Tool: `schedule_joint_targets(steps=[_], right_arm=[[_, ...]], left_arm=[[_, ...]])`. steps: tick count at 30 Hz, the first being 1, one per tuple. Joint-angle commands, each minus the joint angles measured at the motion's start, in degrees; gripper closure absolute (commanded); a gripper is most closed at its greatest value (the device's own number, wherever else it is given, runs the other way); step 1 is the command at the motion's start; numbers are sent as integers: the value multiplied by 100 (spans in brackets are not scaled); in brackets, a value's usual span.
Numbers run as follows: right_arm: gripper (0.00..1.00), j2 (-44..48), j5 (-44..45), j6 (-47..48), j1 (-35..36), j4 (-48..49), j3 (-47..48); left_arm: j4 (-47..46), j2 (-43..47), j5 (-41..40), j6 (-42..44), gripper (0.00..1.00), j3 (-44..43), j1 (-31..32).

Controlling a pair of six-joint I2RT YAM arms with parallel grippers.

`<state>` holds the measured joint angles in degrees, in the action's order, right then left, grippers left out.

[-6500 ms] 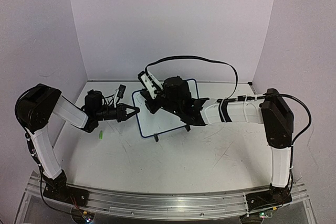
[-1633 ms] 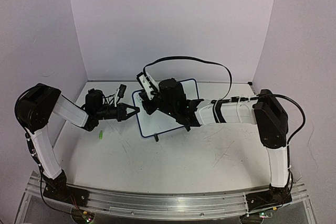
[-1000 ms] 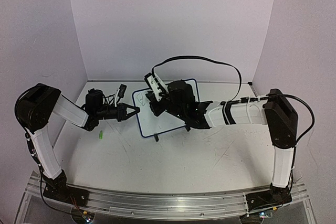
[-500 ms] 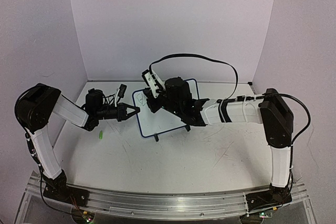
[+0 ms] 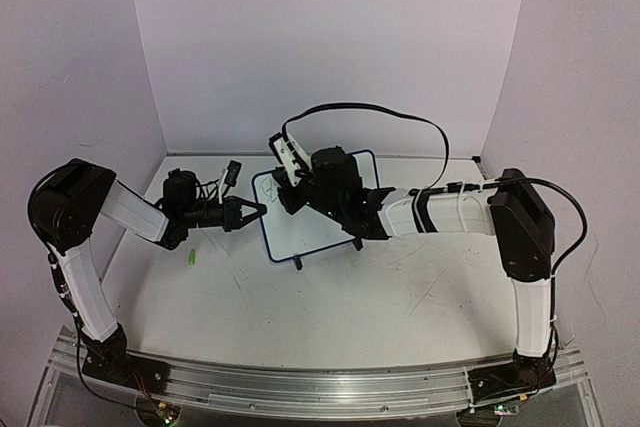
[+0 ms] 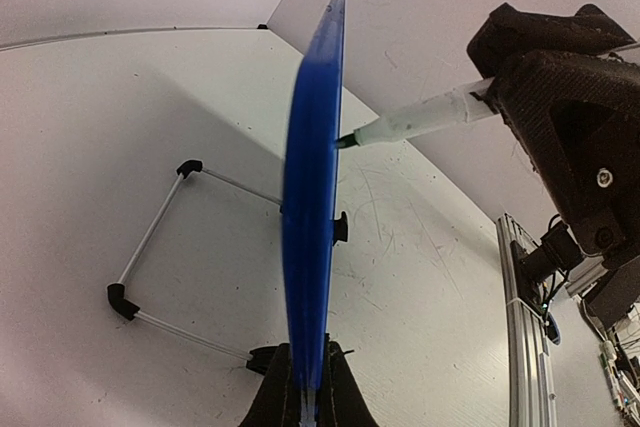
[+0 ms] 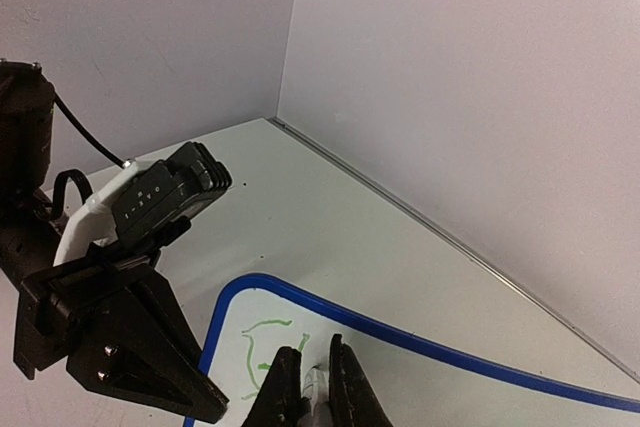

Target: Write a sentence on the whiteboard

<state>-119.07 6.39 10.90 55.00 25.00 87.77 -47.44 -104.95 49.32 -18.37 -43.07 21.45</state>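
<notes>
— What has the right gripper [image 5: 286, 195] got? From above I see it reaching in over the far-left corner of the whiteboard [image 5: 310, 232], but its own bulk hides the fingers.

— Can't tell from up there. The left gripper [image 5: 254, 211] is plainer: it's pinched onto the board's left edge, holding it propped at mid-table. A small green thing [image 5: 189, 258] lies on the table [image 5: 330, 307] near the left arm, possibly a cap.

— And from the left wrist?

— The whiteboard [image 6: 310, 247] is edge-on there, a blue strip. The left gripper [image 6: 305, 402] is closed tight on its rim. On the writing side, the right gripper [image 6: 492, 99] grips a slim white marker [image 6: 415, 122], tip touching the board's face.

— So it's writing. How much is down?

— The right wrist view answers that. The right gripper [image 7: 312, 385] is nearly shut, a bit of white marker showing between its fingers. Just a few strokes of green lettering [image 7: 268, 331] sit in the corner of the whiteboard [image 7: 420, 392], beside the left gripper [image 7: 205, 402]. I'd say barely a word is done and most of the sentence is left.
</notes>
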Motion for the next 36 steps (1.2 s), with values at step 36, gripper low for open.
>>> schedule_joint_targets(steps=[36], right_arm=[[100, 242, 93, -399, 4, -31, -495]], left_arm=[[341, 113, -186, 308, 100, -183, 26]])
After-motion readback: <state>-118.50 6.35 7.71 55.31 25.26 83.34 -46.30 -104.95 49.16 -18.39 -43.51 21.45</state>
